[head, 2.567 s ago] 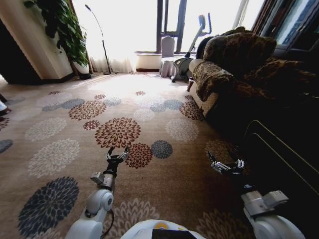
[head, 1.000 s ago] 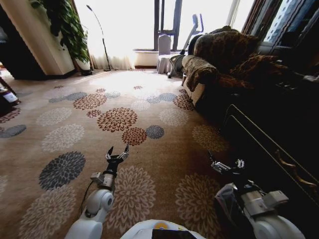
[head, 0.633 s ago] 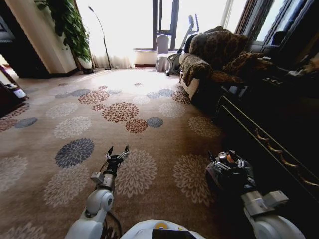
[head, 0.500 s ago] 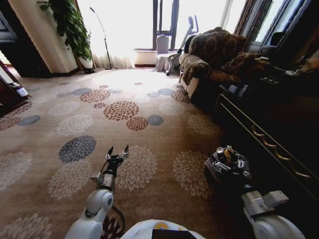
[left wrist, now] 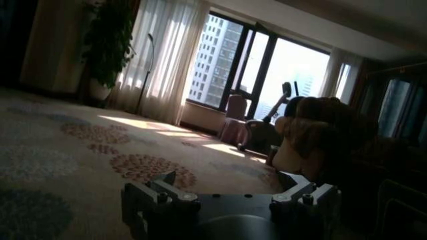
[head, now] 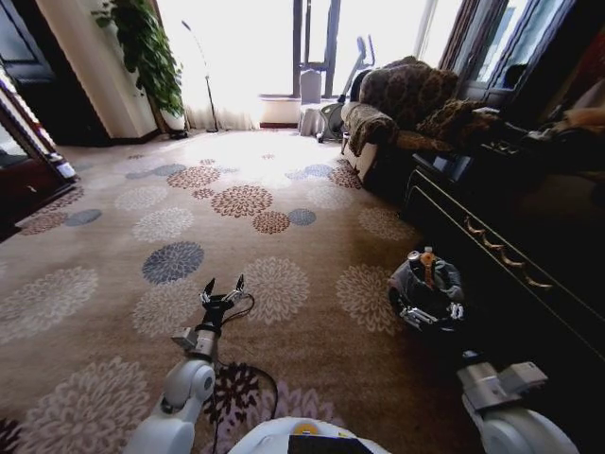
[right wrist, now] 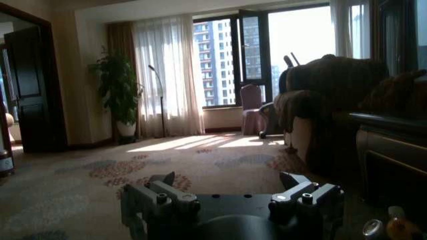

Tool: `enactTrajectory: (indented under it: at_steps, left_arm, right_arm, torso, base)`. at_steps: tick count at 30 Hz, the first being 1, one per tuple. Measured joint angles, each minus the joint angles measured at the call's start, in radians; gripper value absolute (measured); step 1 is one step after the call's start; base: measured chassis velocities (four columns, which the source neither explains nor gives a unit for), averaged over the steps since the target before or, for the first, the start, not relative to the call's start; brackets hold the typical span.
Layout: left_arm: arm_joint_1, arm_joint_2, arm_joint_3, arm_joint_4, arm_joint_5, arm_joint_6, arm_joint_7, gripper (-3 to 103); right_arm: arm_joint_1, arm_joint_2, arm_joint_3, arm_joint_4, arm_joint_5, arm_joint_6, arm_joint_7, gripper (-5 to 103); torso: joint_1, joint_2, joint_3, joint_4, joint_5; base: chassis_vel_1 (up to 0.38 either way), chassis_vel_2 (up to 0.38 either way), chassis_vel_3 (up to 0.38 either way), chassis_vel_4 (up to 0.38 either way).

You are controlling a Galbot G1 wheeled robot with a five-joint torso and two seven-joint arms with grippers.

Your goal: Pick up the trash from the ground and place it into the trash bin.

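The trash bin (head: 405,281), a small black bucket lined with a crinkled grey bag, stands on the carpet by the dark cabinet at the right. An orange bottle (head: 427,262) and a can (head: 413,256) stick up inside it; the bottle's cap (right wrist: 400,226) also shows in the right wrist view. My right gripper (head: 427,308) (right wrist: 230,176) hangs open at the bin's near rim, holding nothing. The left gripper (head: 225,282) (left wrist: 231,179) is open and empty over the carpet, well to the left of the bin.
A long dark cabinet (head: 501,255) runs along the right side. A brown sofa (head: 406,99) and an exercise bike (head: 345,90) stand at the back by the window. A potted plant (head: 142,47) is at the back left. A black cable (head: 253,376) lies on the flowered carpet near my base.
The whole picture has shifted, so the camera has moved: the bin has come into view at the right, under my right gripper. Both arms keep the same pose.
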Motion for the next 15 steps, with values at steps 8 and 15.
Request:
enactTrajectory:
  at_steps: [8,15]
  left_arm:
    - [0.0,0.0,0.0,0.0,0.0,0.0,0.0,100]
    - [0.0,0.0,0.0,0.0,0.0,0.0,0.0,100]
  right_arm:
    - [0.0,0.0,0.0,0.0,0.0,0.0,0.0,100]
    - [0.0,0.0,0.0,0.0,0.0,0.0,0.0,100]
  torso:
    - [0.0,0.0,0.0,-0.0006,0.0012]
    - [0.0,0.0,0.0,-0.0005,0.0009]
  base:
    - [-0.011,0.026,0.0,-0.035]
    - [0.007,-0.021,-0.006,0.025]
